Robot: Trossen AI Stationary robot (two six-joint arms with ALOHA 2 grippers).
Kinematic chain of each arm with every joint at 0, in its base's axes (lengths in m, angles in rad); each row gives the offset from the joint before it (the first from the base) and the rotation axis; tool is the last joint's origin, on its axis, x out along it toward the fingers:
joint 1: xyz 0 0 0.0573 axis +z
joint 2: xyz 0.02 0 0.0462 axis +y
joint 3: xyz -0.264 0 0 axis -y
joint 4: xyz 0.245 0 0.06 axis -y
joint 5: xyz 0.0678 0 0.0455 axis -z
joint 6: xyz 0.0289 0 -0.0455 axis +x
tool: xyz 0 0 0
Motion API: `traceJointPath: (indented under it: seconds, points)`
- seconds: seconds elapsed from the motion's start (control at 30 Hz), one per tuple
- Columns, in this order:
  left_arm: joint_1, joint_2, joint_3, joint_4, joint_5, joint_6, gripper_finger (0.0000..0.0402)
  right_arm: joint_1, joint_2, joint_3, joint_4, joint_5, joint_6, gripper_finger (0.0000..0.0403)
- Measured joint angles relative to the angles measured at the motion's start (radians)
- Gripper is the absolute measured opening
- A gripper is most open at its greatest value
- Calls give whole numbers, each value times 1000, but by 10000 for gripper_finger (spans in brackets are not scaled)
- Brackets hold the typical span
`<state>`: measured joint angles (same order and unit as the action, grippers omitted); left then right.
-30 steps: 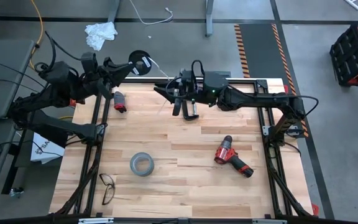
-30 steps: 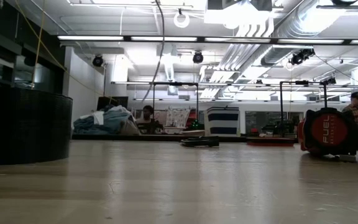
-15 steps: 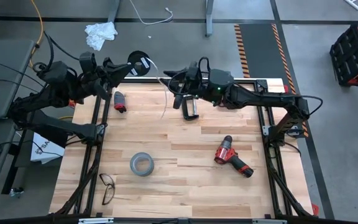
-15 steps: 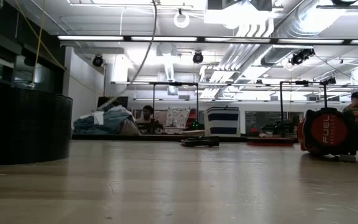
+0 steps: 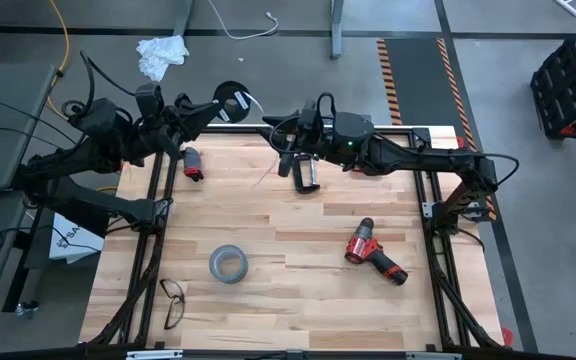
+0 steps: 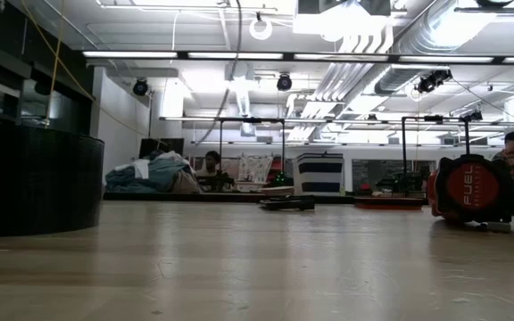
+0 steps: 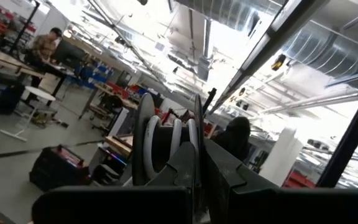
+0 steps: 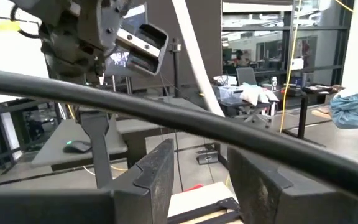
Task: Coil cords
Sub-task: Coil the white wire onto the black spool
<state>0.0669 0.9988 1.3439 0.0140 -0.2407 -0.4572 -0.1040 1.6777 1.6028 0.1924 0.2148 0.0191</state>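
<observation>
Left gripper point(image 5: 211, 108) is clamped on the disc point(image 5: 228, 101), upper middle. Right gripper point(image 5: 276, 125) has its fingers apart, so the cable point(image 5: 268, 172) could slip and unwind.

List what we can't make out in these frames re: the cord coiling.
- Small black round disc with thin white cable: tiny in high view; number of wraps unreadable.
- Left pincer: left wrist view shows the disc edge-on, contact hidden.
- Right pincer: cable beyond open fingers, loose end cut off.
- Low view: neither pincer shows.
</observation>
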Motion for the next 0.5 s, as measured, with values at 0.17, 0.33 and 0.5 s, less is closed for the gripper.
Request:
traceJointPath:
  seconds: [0.17, 0.33, 0.5]
  points:
    - [-2, 7, 0, 3, 4, -10, 4, -1, 4, 0, -10, 46, -2, 143]
    - [-3, 3, 0, 6, 4, -5, 4, 6, 3, 0, -8, 66, -50, 143]
    - [-3, -5, 0, 8, -4, 5, 4, 29, -6, 0, 2, 73, -109, 143]
